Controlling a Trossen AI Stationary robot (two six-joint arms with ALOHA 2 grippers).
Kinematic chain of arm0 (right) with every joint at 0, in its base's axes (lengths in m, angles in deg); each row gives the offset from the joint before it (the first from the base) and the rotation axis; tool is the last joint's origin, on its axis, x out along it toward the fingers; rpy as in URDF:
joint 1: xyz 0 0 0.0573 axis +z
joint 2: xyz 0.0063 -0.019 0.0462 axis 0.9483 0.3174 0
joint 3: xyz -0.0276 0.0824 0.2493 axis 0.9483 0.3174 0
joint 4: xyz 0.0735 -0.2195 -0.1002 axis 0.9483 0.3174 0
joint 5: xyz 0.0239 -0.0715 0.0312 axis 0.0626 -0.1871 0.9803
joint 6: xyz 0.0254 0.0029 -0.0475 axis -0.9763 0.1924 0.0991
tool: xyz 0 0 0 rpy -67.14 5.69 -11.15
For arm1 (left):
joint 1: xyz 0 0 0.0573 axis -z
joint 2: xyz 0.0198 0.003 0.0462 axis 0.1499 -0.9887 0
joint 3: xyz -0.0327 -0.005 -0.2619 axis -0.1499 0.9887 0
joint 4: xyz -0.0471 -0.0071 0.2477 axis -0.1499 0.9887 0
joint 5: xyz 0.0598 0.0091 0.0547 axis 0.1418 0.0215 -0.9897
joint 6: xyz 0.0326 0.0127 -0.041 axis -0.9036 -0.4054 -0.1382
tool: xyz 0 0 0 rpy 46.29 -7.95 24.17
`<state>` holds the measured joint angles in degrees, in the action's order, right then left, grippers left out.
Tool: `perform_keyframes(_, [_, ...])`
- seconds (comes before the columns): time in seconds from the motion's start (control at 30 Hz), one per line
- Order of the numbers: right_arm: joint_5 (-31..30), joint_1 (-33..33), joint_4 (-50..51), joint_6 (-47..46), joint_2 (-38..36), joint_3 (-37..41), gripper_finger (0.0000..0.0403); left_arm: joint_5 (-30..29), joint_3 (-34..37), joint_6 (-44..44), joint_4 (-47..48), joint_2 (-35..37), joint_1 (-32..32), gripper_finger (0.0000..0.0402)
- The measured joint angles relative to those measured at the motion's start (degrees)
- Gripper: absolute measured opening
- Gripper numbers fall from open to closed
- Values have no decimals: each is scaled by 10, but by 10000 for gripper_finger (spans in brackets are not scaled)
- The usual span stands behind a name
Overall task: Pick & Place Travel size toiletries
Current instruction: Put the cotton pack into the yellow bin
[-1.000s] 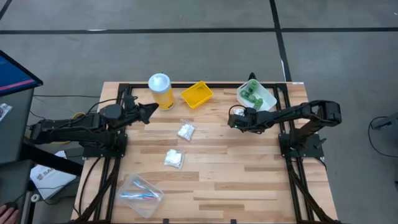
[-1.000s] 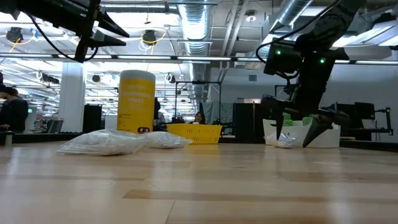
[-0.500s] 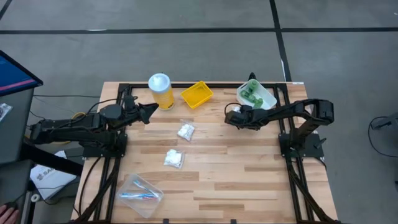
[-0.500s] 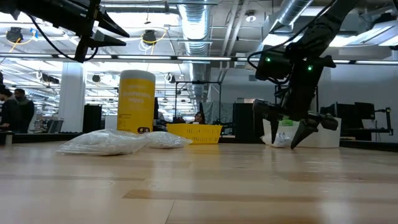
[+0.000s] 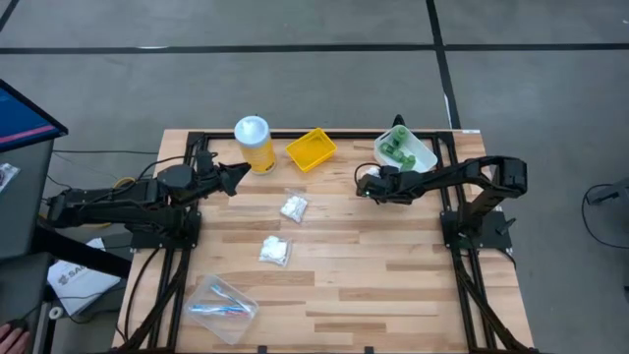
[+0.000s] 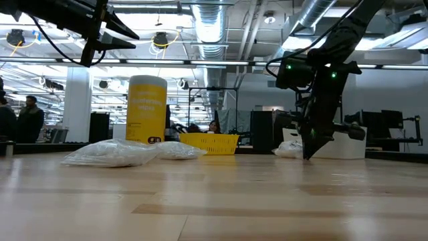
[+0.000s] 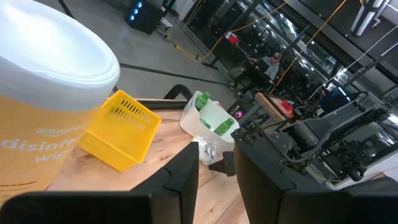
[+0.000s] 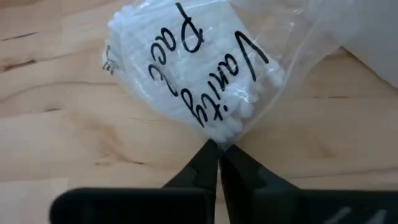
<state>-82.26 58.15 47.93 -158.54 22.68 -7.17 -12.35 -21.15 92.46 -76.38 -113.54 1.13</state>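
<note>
A clear packet [image 8: 186, 68] of white contents, with handwriting on it, lies on the wooden table beside the white tray [image 5: 427, 157] that holds tiny green bottles [image 5: 396, 149]. My right gripper [image 8: 217, 150] is down at this packet [image 5: 368, 176], shut on its edge. Two more packets [image 5: 293, 207] [image 5: 274, 251] lie mid-table. A clear tray of toothbrushes [image 5: 222, 308] lies near the front left. My left gripper [image 5: 236, 178] hovers open with nothing between its fingers, next to the yellow jar [image 5: 253, 144]. My right gripper pinches the clear plastic edge [image 8: 216, 140] of the packet between its two fingertips, at the side nearest the gripper. In the low view the fingers [image 6: 309, 148] point steeply down. The packet [image 6: 287, 148] lies flat on the table.
A yellow square tray [image 5: 311, 148] stands at the far edge between the jar and the white tray. The arms' black frames run along both table sides. People stand in the room beyond the table in the low view.
My right gripper has moved a little toward the table's left, away from the white tray, and lowered onto the packet. Its fingers, wide apart a second ago, have shut on the packet's edge. The packet has stayed on the table.
</note>
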Motion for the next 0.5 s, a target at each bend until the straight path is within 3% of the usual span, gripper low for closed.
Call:
perform_keyframes(0.27, [31, 4, 3, 38, -9, -12, 2, 0, 0, 0, -1, 0, 0, 100])
perform_keyframes(0.5, [23, 17, 10, 126, -54, -97, 1, 0, 0, 0, -2, 0, 0, 100])
